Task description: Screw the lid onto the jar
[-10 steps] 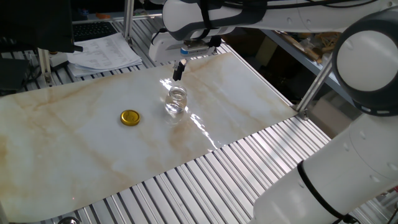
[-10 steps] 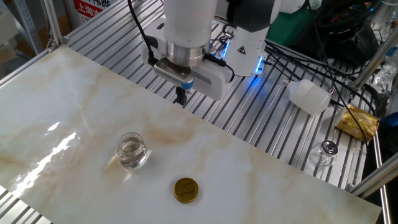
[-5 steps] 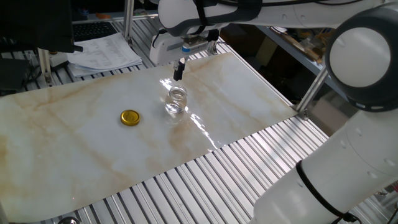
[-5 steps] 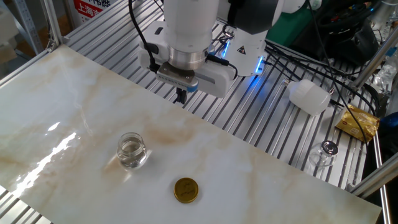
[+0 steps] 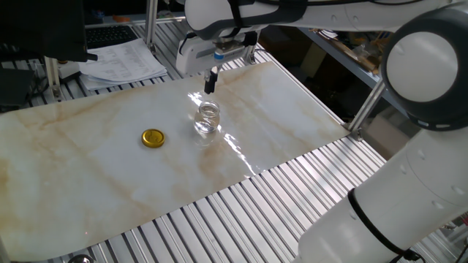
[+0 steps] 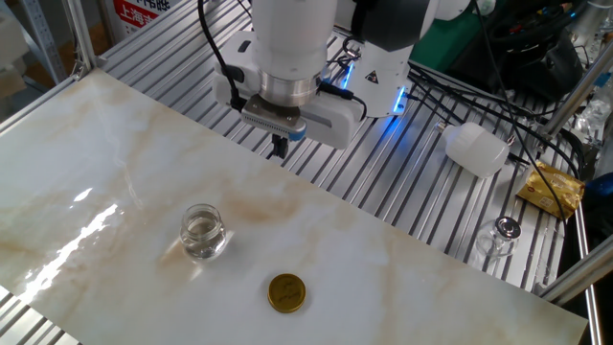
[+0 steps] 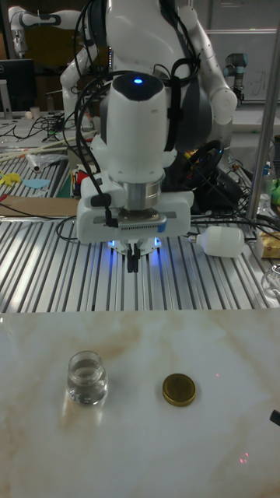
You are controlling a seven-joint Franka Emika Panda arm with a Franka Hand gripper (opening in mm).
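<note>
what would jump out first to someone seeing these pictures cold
The big white robot arm, its gripper hanging over the far edge of the marble table, fingers together and empty. Then the gold lid lying flat, apart from the open glass jar standing beside it.

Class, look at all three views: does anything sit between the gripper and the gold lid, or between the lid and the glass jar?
Nothing visible does. The gripper hangs above the far table edge. The lid and jar stand apart on bare marble, with nothing between them.
</note>
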